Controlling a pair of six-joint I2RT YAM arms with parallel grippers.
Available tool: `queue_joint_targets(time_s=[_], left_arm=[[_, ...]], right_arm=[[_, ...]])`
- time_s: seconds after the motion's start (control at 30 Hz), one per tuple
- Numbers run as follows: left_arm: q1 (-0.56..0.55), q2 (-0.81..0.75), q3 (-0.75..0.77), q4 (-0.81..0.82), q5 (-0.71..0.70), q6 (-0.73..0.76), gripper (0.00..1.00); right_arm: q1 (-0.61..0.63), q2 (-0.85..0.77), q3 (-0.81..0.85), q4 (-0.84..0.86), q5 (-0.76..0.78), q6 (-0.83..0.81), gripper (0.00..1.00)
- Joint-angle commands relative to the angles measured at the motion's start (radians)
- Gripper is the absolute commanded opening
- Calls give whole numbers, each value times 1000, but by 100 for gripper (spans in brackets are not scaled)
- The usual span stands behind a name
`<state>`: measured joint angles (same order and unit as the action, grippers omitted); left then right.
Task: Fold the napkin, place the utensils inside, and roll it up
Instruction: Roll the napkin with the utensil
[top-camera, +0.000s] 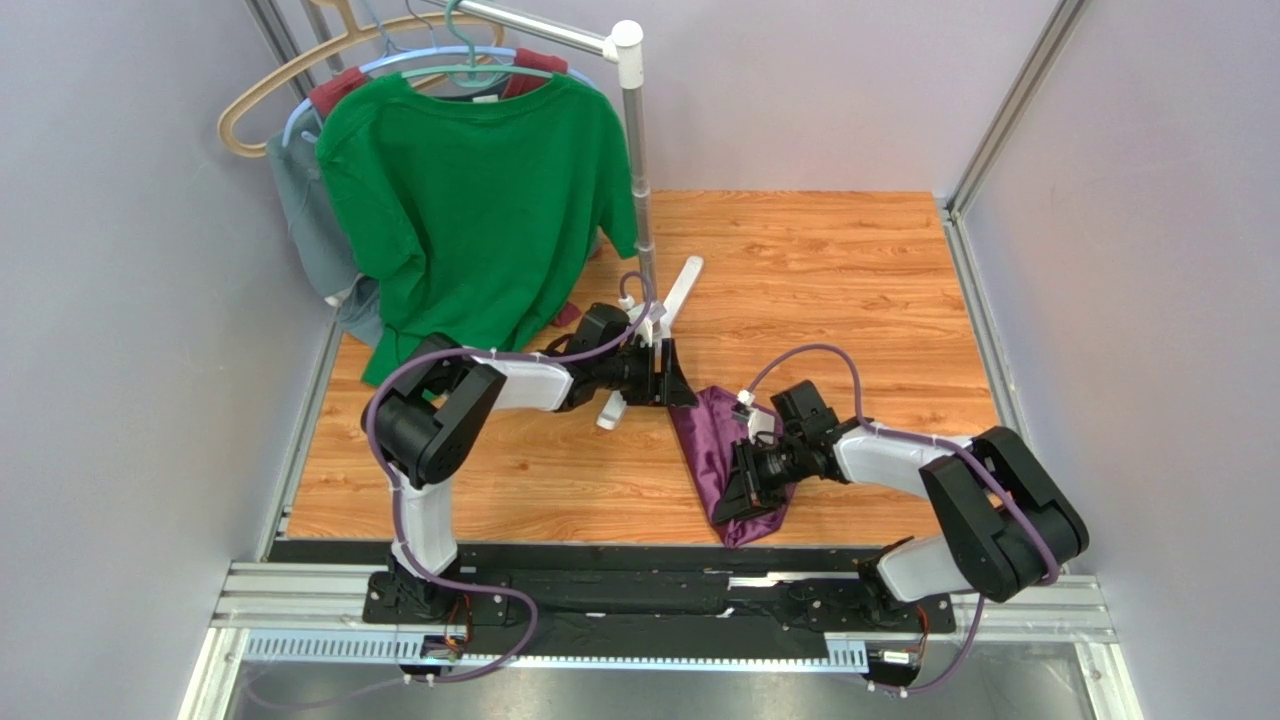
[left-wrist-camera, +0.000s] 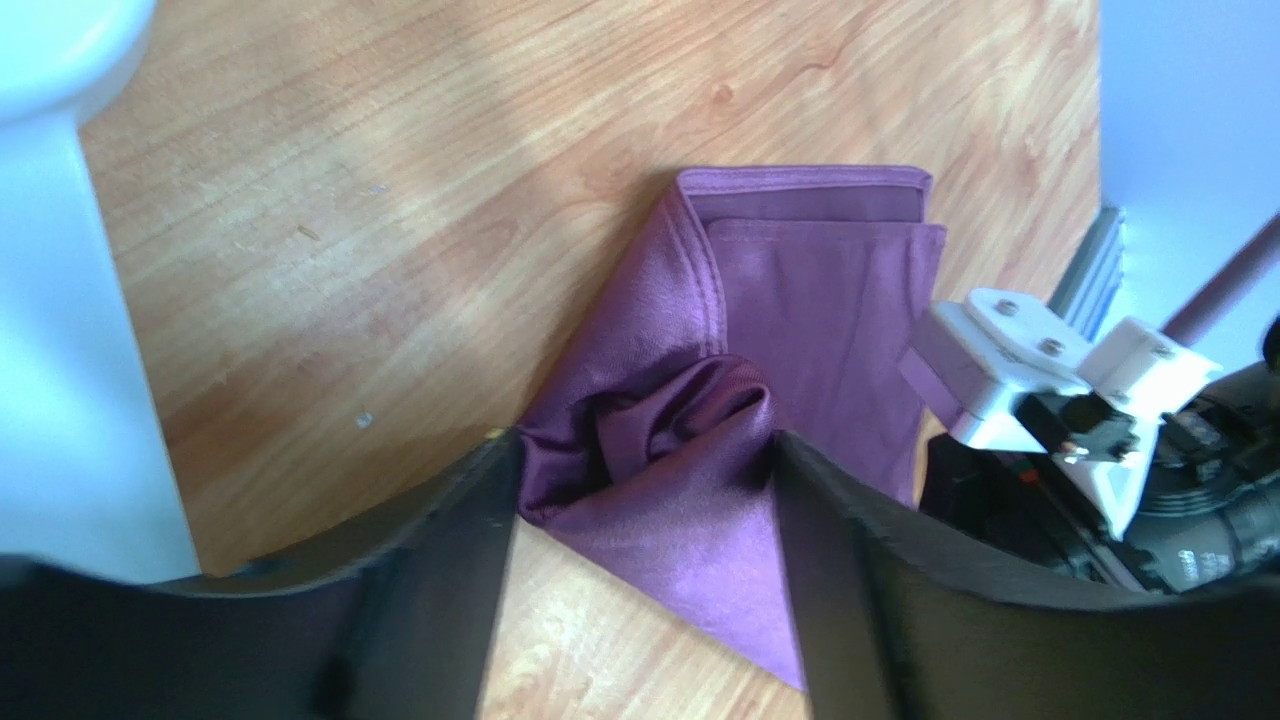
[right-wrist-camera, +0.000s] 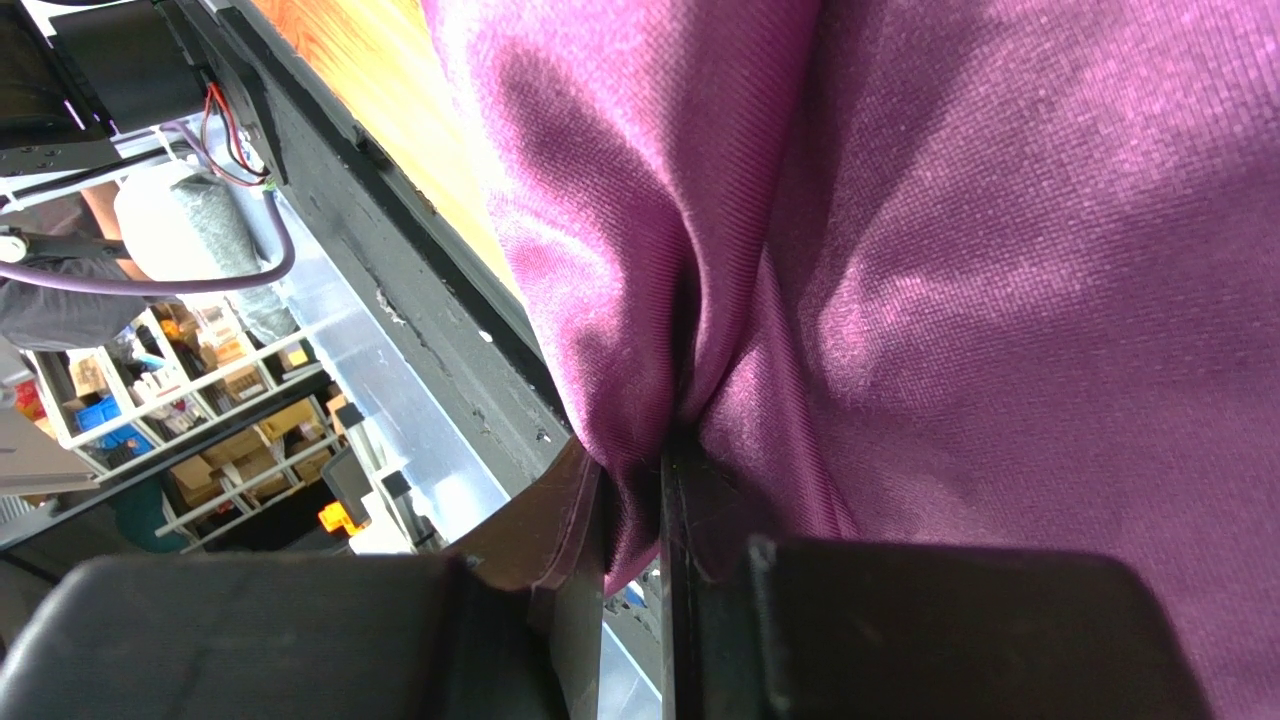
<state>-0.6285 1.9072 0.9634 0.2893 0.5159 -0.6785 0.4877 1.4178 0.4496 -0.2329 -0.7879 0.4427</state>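
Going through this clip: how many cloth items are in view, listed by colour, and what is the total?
purple napkin: 1
green T-shirt: 1
grey garment: 1
maroon garment: 1
Total: 4

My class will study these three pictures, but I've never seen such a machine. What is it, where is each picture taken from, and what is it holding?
Two robot arms stand at the edge of a wooden table. One picture looks down from above; the other two come from cameras on each wrist. A purple napkin lies partly folded between the arms. The right gripper pinches a fold of it. The left gripper stands open around a bunched part. A green shirt hangs behind.
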Motion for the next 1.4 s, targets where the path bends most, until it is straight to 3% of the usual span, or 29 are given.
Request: queue_joint_targets(time_s=[0.0, 0.13, 0.27, 0.37, 0.4, 0.47, 0.5, 0.6, 0.77, 1.0, 1.37], left_arm=[[3, 49, 35, 27, 24, -4, 61], [1, 62, 35, 40, 44, -3, 35], [3, 64, 31, 45, 59, -9, 17], [1, 53, 28, 27, 58, 2, 5], [1, 47, 28, 10, 56, 5, 1], [3, 33, 29, -21, 49, 16, 0], [1, 26, 32, -66, 35, 22, 0], [1, 6, 52, -178, 6, 52, 0], [1, -14, 77, -283, -16, 79, 0], [1, -22, 95, -341, -22, 83, 0], [3, -17, 113, -365, -22, 89, 0]], right_arm=[[-1, 15, -8, -9, 59, -29, 4], [-3, 7, 7, -29, 67, -36, 5], [-1, -11, 26, -60, 76, -45, 9], [-1, -48, 60, -111, 93, -59, 20], [0, -62, 72, -150, 105, -64, 29], [3, -107, 122, -202, 124, -87, 39], [6, -121, 142, -257, 148, -96, 49], [26, -172, 243, -368, 241, -134, 59], [107, -214, 374, -442, 427, -157, 63], [415, -102, 477, -405, 845, -154, 63], [546, 76, 502, -313, 947, -159, 61]])
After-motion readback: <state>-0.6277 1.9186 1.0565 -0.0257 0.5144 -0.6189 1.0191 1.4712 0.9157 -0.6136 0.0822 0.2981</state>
